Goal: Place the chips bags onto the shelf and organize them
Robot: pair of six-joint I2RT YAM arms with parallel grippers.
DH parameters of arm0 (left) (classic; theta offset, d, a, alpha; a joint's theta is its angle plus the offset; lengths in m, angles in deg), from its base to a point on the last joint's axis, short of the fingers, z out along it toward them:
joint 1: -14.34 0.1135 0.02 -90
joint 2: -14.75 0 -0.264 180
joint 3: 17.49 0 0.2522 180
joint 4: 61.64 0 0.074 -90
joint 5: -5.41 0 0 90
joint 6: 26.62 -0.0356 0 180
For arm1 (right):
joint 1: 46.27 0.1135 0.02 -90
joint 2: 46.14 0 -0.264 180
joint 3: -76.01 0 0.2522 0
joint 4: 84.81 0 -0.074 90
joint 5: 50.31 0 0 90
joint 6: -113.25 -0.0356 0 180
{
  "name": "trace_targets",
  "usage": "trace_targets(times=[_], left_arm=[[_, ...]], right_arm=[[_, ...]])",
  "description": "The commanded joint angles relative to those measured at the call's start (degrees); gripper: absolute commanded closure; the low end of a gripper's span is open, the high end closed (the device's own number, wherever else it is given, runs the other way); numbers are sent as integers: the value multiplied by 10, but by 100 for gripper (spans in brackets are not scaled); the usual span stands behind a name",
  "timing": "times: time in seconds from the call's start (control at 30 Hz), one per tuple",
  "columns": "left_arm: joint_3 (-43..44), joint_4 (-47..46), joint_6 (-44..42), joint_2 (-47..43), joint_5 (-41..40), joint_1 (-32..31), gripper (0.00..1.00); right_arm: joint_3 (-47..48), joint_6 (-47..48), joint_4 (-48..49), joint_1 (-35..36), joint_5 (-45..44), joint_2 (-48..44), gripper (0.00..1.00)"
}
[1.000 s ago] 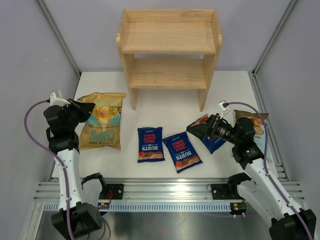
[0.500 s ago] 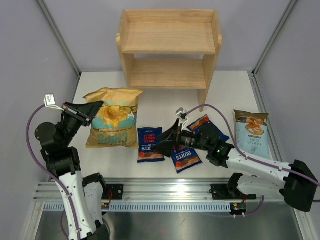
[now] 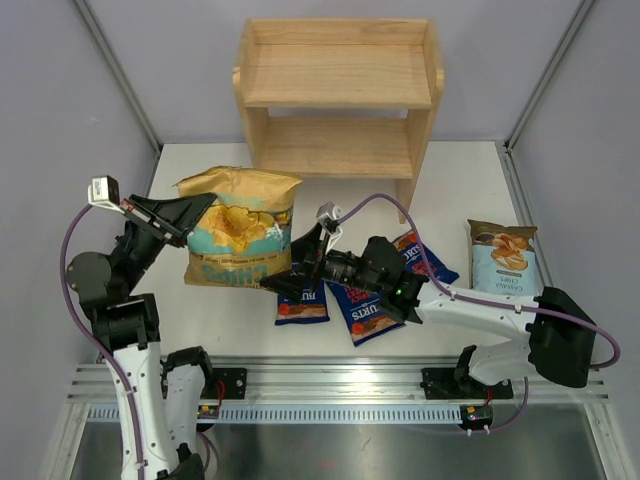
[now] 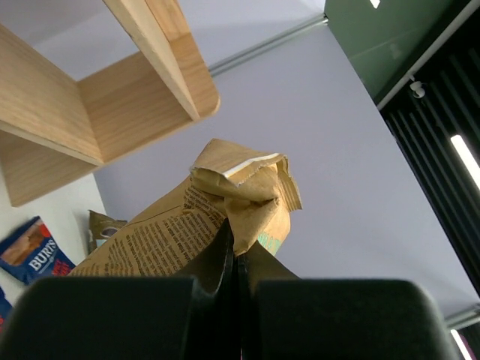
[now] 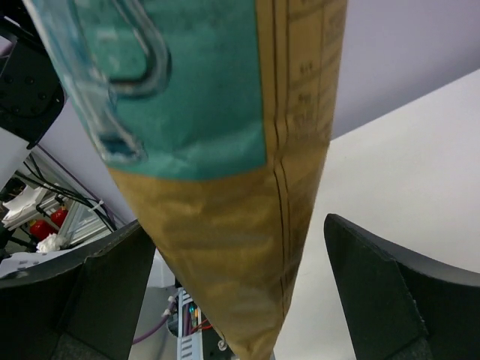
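Working with the left claw point(image 4: 235, 251) pinched tight on the crumpled top seam of the tan-and-teal chips bag point(image 3: 240, 235), raised and hanging tilted above the surface point(image 3: 450, 190), just in front of the left side of the shelf point(image 3: 340, 150). Also with the right claw point(image 3: 292, 270) spread wide astride the bag's lower edge, gripping nothing.

Probably a steadying move or handover before the placement. To do it well:

- Close the right claw on the side seam only, not on the puffed belly, to spare the chips.
- Hold the top pinch until the lower grip feels firm.
- Swing the bag upright, printed face forward.
- Slide it base first onto a tier, hard against one side panel, leaving room for the smaller bags.
- Mind the Burts bags point(image 3: 365, 310) lying just under the right arm, and avoid dragging them.
- Leave the pale blue bag point(image 3: 500, 262), well off to the right, for later.
- Expect slippery, crinkly film, so pinch deep rather than at the very edge.
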Motion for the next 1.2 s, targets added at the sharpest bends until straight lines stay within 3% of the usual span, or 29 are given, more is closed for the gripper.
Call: trace_targets(times=[0.0, 0.07, 0.1, 0.13, 0.23, 0.27, 0.33, 0.37, 0.43, 0.47, 0.57, 0.7, 0.77, 0.8, 0.87, 1.0, 1.17], left_arm=[[11, -47, 48, -11, -14, -24, 100], [11, -36, 41, -13, -25, -30, 100], [11, -33, 38, -12, -25, -30, 100], [17, -26, 32, -8, -25, -31, 100], [63, 4, -28, 20, -12, -31, 100], [83, 14, -84, 31, 7, -32, 92], [126, 15, -134, 66, 33, -31, 81], [134, 7, -175, 73, 59, -30, 63], [142, -26, -223, 81, 83, -31, 38], [141, -26, -278, 80, 96, -32, 17], [126, -26, -368, 71, 119, -32, 2], [87, -65, -436, 65, 171, -42, 1], [51, -154, -385, 58, 203, -54, 1], [14, -267, -355, 57, 212, -71, 1], [-9, -339, -309, 59, 221, -96, 1], [-5, -279, -366, 85, 224, -195, 1], [4, -203, -449, 117, 233, -243, 1]], right_arm=[[51, 26, 79, 12, 2, 23, 1], [67, 27, 83, 15, 26, 36, 12], [80, 24, 82, 15, 34, 38, 22], [82, 18, 80, 14, 31, 39, 42], [79, 5, 68, 15, 29, 23, 58], [77, 6, 48, 15, 30, 16, 67], [73, 5, 13, 15, 35, -8, 75], [72, 4, -2, 15, 36, -17, 77], [74, 10, -59, 15, 43, -46, 78], [74, 11, -77, 15, 45, -56, 78], [81, 24, -154, 14, 53, -99, 77], [113, 42, -257, 10, 43, -147, 78], [129, 40, -321, -3, 45, -153, 78], [140, 37, -338, -8, 48, -158, 78], [145, 25, -359, -23, 68, -163, 78], [148, 28, -372, -42, 128, -185, 78], [168, 66, -419, -45, 186, -197, 79]])
